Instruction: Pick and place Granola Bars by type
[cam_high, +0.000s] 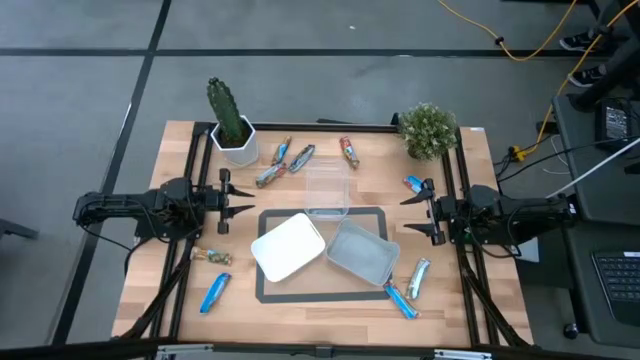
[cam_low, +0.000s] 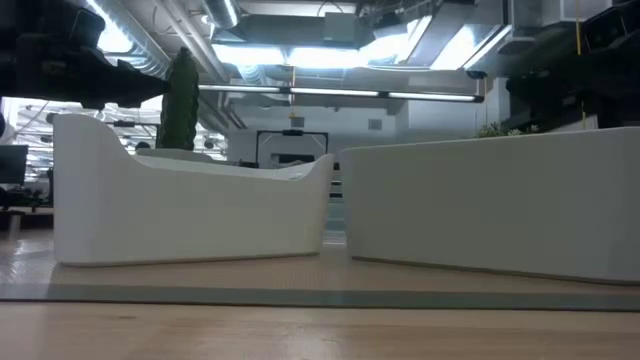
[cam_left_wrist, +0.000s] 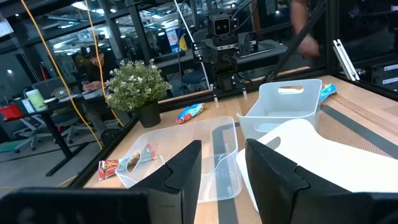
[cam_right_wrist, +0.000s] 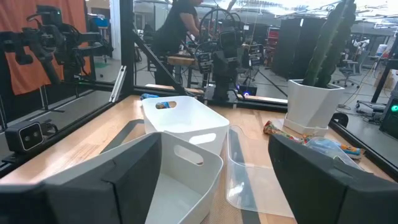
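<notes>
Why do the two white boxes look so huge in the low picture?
In the low view the camera sits at table height right beside the white tub and grey tub, so they fill the picture and hide the bars; in the high view both tubs look small.

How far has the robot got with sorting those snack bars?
Nothing looks sorted yet. The white tub, grey tub and clear tub hold no bars; bars lie scattered on the table. The left gripper and right gripper are open and hold nothing. All the sorting remains.
</notes>
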